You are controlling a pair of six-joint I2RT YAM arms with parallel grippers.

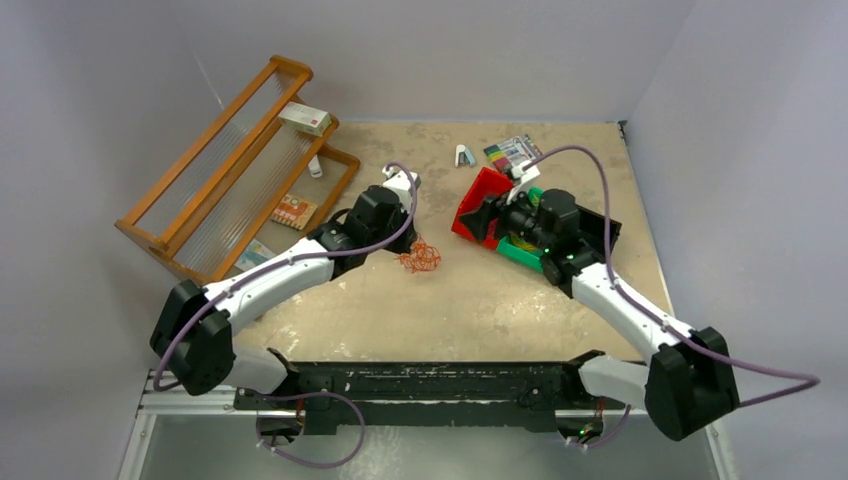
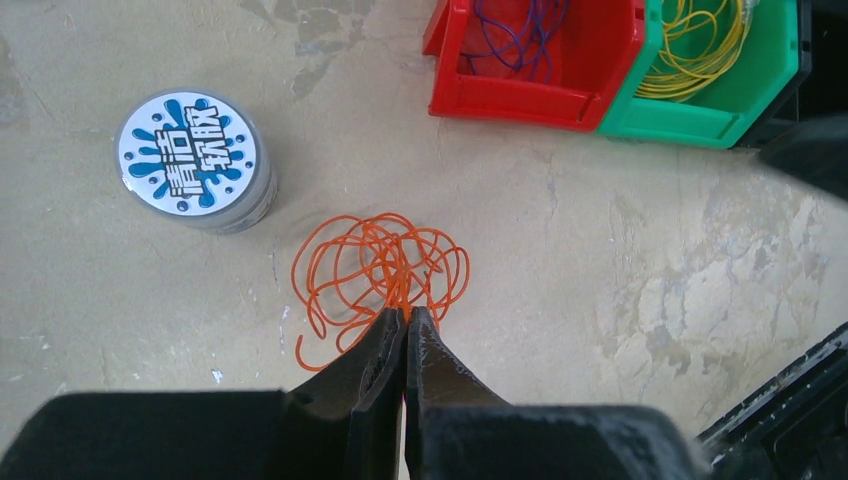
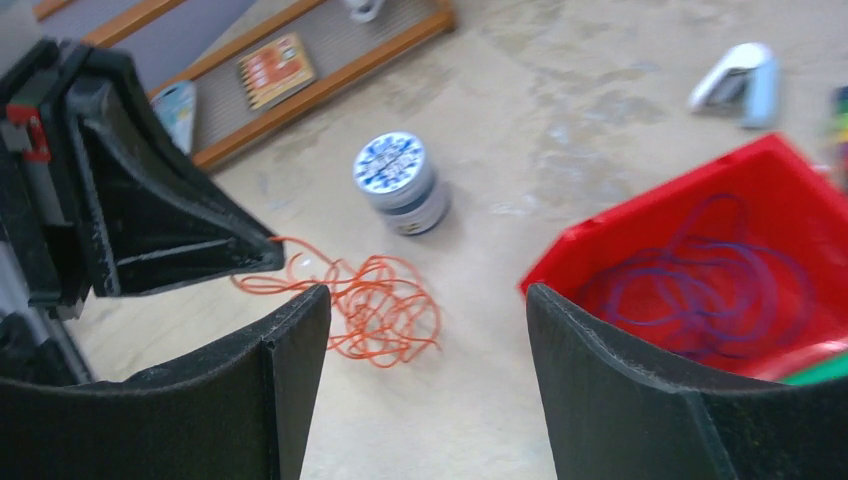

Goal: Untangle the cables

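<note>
**Left jaws pinched on the orange cable, right jaws spread**

The jaws of the left gripper (image 2: pixel 405 318) are pressed together on the orange cable (image 2: pixel 380 268), and a few strands run straight into the closed tips. The rest of that cable hangs from the tips as a loose tangle of loops. In the left wrist view the tangle is at 12 o'clock of the tips.

The jaws of the right gripper (image 3: pixel 428 298) are spread wide with nothing between them. In its own view the tangle shows past the finger at 9 o'clock, and the red bin (image 3: pixel 640 215) shows past the finger at 3 o'clock.

In the top view the tangle hangs near the middle of the table. The right gripper is at 2 o'clock of it, over the near edge of the red bin.

The red bin holds a purple cable (image 3: pixel 700 280) coiled inside. A green bin (image 2: pixel 720 115) touches the red bin at its 3 o'clock side and holds a yellow cable (image 2: pixel 690 50).

A tub (image 2: pixel 190 160) with a blue-and-white lid stands upright at 10 o'clock of the tangle, apart from it. A stapler (image 3: pixel 740 72) lies at 12 o'clock of the red bin. A wooden rack (image 1: pixel 230 170) lies at the table's 10 o'clock corner.
</note>
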